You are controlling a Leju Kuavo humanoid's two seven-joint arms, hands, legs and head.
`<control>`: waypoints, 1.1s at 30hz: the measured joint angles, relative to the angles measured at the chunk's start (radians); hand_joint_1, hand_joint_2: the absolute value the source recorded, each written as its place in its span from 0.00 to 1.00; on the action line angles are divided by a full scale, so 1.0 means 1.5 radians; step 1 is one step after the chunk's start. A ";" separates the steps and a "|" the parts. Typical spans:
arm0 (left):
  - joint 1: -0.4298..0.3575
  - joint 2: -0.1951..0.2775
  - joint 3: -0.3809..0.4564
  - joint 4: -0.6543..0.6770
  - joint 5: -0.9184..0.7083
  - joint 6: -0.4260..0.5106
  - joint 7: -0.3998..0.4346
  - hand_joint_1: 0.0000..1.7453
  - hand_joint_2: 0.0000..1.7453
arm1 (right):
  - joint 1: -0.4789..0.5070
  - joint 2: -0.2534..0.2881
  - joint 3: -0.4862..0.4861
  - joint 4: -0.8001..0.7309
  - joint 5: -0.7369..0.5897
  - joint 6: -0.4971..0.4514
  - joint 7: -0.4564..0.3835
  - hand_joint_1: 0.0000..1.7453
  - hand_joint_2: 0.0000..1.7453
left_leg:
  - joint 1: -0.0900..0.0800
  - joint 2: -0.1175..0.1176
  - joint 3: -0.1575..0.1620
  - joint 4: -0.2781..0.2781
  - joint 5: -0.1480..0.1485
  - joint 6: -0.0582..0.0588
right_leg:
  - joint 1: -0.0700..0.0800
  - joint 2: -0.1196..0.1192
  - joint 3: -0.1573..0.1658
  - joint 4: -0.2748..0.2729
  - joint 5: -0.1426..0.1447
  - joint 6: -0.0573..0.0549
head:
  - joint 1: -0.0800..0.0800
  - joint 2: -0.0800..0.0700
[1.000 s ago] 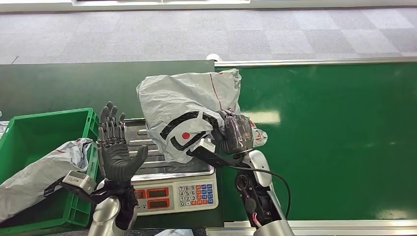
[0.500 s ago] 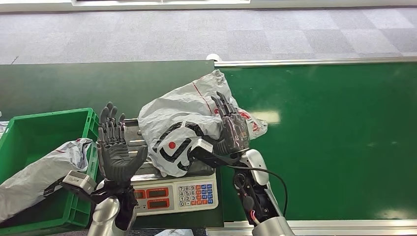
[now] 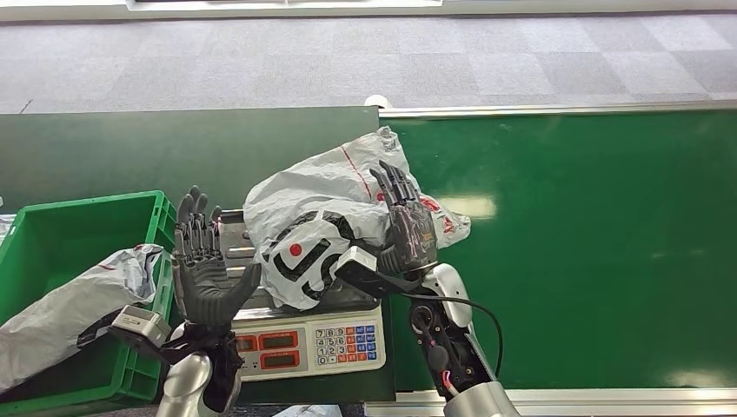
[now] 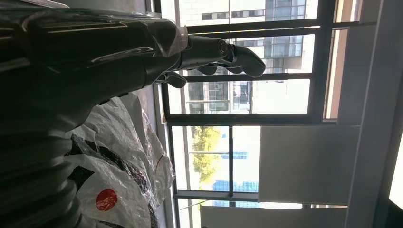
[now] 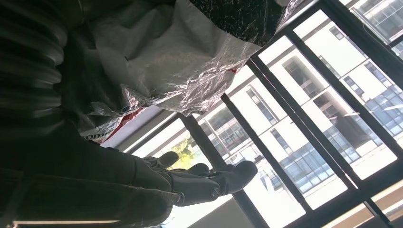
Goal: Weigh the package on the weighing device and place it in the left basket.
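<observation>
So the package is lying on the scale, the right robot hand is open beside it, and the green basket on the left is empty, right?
Not quite: the green basket isn't empty; the head view shows a grey bag already in it. The rest holds: the package lies on the scale, and the right robot hand is open beside it.

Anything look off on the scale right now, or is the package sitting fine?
The package is not square on the scale: the crumpled grey bag overhangs the platform's right edge onto the green belt, so part of its weight may rest off the pan. The right hand is against its side, fingers spread. The left hand is open beside it.
</observation>
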 joint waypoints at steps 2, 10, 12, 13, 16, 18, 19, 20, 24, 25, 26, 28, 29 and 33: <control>0.001 0.000 0.000 0.000 0.000 0.000 0.000 0.00 1.00 | 0.000 0.000 0.000 0.000 -0.003 0.001 -0.002 0.00 1.00 | 0.000 0.000 0.000 0.000 0.000 0.000 | 0.000 0.000 0.000 0.000 0.000 0.000 | 0.000 0.000; 0.004 -0.005 0.000 -0.002 -0.005 0.004 0.000 0.00 1.00 | -0.007 0.013 0.013 -0.004 -0.111 0.088 -0.064 0.00 1.00 | 0.000 0.000 0.000 0.000 0.000 0.000 | 0.000 0.000 0.000 0.000 0.000 0.000 | 0.000 0.000; 0.001 -0.008 0.000 0.000 -0.006 0.006 0.000 0.00 1.00 | -0.010 0.018 0.034 -0.012 -0.160 0.137 -0.079 0.00 1.00 | 0.000 0.000 0.000 0.000 0.000 0.000 | 0.000 0.000 0.000 0.000 0.000 0.000 | 0.000 0.000; -0.001 -0.009 0.000 0.001 -0.006 0.008 0.000 0.00 1.00 | -0.012 0.020 0.046 -0.015 -0.177 0.153 -0.082 0.00 1.00 | 0.000 0.000 0.000 0.000 0.000 0.000 | 0.000 0.000 0.000 0.000 0.000 0.000 | 0.000 0.000; -0.004 -0.012 0.000 0.004 -0.007 0.014 0.000 0.00 1.00 | -0.018 0.020 0.078 -0.026 -0.226 0.184 -0.084 0.00 1.00 | 0.000 0.000 0.000 0.000 0.000 0.000 | 0.000 0.000 0.000 0.000 0.000 0.000 | 0.000 0.000; -0.007 -0.012 0.000 0.006 -0.007 0.017 0.000 0.00 1.00 | -0.022 0.020 0.110 -0.036 -0.271 0.208 -0.085 0.00 1.00 | 0.000 0.000 0.000 0.000 0.000 0.000 | 0.000 0.000 0.000 0.000 0.000 0.000 | 0.000 0.000; -0.009 -0.012 0.000 0.008 -0.007 0.019 0.000 0.00 1.00 | -0.025 0.020 0.127 -0.042 -0.297 0.222 -0.085 0.00 1.00 | 0.000 0.000 0.000 0.000 0.000 0.000 | 0.000 0.000 0.000 0.000 0.000 0.000 | 0.000 0.000; -0.011 -0.013 0.000 0.009 -0.007 0.019 0.000 0.00 1.00 | -0.028 0.020 0.139 -0.046 -0.318 0.235 -0.086 0.00 1.00 | 0.000 0.000 0.000 0.000 0.000 0.000 | 0.000 0.000 0.000 0.000 0.000 0.000 | 0.000 0.000; -0.022 -0.016 0.000 0.018 -0.007 0.021 0.000 0.00 1.00 | -0.036 0.020 0.172 -0.060 -0.387 0.279 -0.086 0.00 1.00 | 0.000 0.000 0.000 0.000 0.000 0.000 | 0.000 0.000 0.000 0.000 0.000 0.000 | 0.000 0.000; -0.024 -0.017 0.000 0.019 -0.007 0.021 0.000 0.00 1.00 | -0.037 0.020 0.176 -0.062 -0.395 0.285 -0.086 0.00 1.00 | 0.000 0.000 0.000 0.000 0.000 0.000 | 0.000 0.000 0.000 0.000 0.000 0.000 | 0.000 0.000; -0.026 -0.017 0.000 0.021 -0.007 0.021 0.000 0.00 1.00 | -0.037 0.020 0.179 -0.064 -0.400 0.288 -0.086 0.00 1.00 | 0.000 0.000 0.000 0.000 0.000 0.000 | 0.000 0.000 0.000 0.000 0.000 0.000 | 0.000 0.000; -0.027 -0.017 0.000 0.024 -0.007 0.022 0.000 0.00 1.00 | -0.038 0.020 0.181 -0.066 -0.407 0.291 -0.086 0.00 1.00 | 0.000 0.000 0.000 0.000 0.000 0.000 | 0.000 0.000 0.000 0.000 0.000 0.000 | 0.000 0.000; -0.028 -0.018 0.000 0.025 -0.007 0.022 0.000 0.00 1.00 | -0.037 0.020 0.182 -0.068 -0.411 0.289 -0.086 0.00 1.00 | 0.000 0.000 0.000 0.000 0.000 0.000 | 0.000 0.000 0.000 0.000 0.000 0.000 | 0.000 0.000; -0.026 -0.018 0.000 0.027 -0.009 0.021 0.000 0.00 1.00 | -0.032 0.016 0.181 -0.083 -0.419 0.254 -0.086 0.00 1.00 | 0.000 0.000 0.000 0.000 0.000 0.000 | 0.000 0.000 0.000 0.000 0.000 0.000 | 0.000 0.000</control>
